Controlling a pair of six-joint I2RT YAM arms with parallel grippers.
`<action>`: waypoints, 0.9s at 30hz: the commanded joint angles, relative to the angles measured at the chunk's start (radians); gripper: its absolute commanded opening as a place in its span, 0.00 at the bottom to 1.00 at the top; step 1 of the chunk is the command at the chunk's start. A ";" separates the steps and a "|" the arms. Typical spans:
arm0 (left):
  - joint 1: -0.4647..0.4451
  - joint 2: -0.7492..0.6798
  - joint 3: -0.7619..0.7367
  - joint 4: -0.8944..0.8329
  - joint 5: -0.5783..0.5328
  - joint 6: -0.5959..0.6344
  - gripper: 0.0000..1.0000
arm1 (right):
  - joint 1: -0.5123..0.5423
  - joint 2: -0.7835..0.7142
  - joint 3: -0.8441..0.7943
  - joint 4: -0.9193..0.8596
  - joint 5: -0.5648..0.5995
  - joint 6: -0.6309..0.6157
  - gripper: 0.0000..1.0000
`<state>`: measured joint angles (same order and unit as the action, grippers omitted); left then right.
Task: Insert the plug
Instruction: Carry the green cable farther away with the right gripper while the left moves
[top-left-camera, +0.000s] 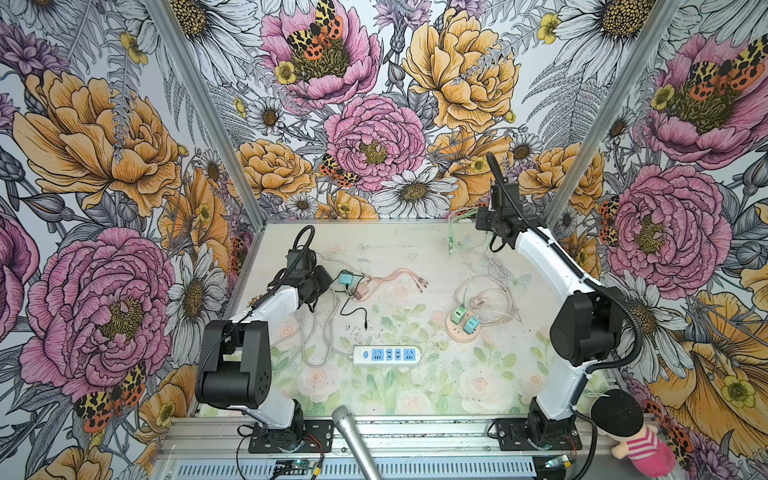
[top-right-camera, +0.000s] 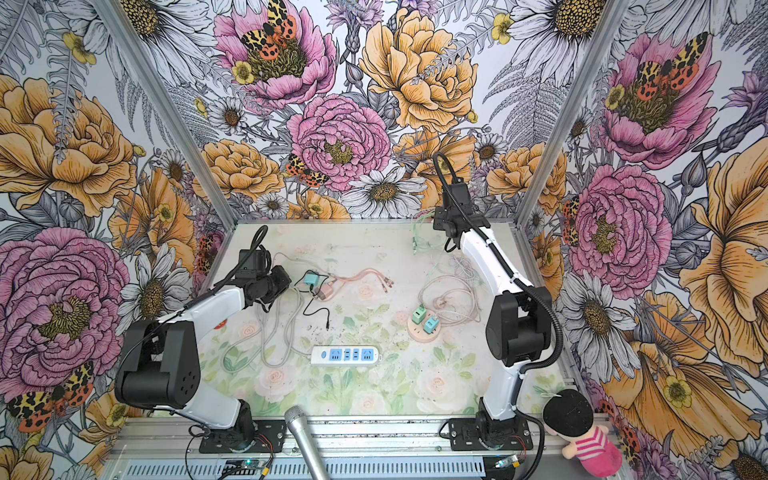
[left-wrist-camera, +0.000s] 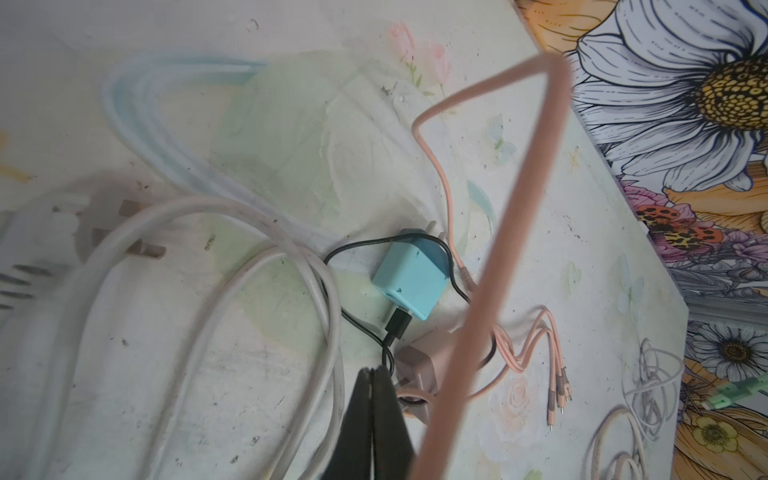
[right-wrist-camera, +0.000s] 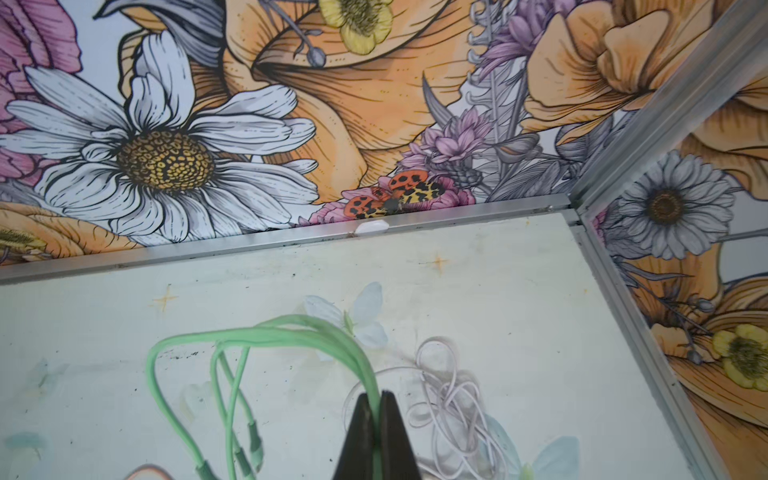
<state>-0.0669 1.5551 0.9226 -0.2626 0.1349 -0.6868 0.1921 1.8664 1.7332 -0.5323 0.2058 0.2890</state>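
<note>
Right gripper (right-wrist-camera: 375, 401) pinching green cable (right-wrist-camera: 299, 328) between jaws, with only wrist view showing grip. Left gripper (left-wrist-camera: 374, 372) jaws pressing together; blue charger (left-wrist-camera: 409, 274) lying just beyond tips.

1. No readable text, brand, number or sign anywhere in view.
2. White power strip (top-left-camera: 387, 355), near centre: blue socket faces, any print too small to tell.
3. Teal charger (left-wrist-camera: 409, 276), far left: plain faces, only dark scuffs.
4. Round pink socket (top-left-camera: 463, 332), right of centre: lettering can't be made out.
5. Small circuit board (top-left-camera: 297, 462), near edge: markings too small to read.
</note>
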 joint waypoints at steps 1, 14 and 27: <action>-0.030 0.025 0.018 0.047 0.035 -0.015 0.00 | 0.009 0.025 0.000 0.038 -0.041 0.024 0.00; -0.142 0.100 0.111 0.069 0.046 -0.017 0.00 | 0.027 0.182 0.029 0.069 -0.144 0.058 0.00; -0.173 0.140 0.159 0.072 0.065 -0.013 0.00 | 0.029 0.251 0.005 0.069 -0.175 0.097 0.22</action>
<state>-0.2268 1.6772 1.0523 -0.2100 0.1741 -0.7013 0.2131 2.1120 1.7340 -0.4828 0.0429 0.3721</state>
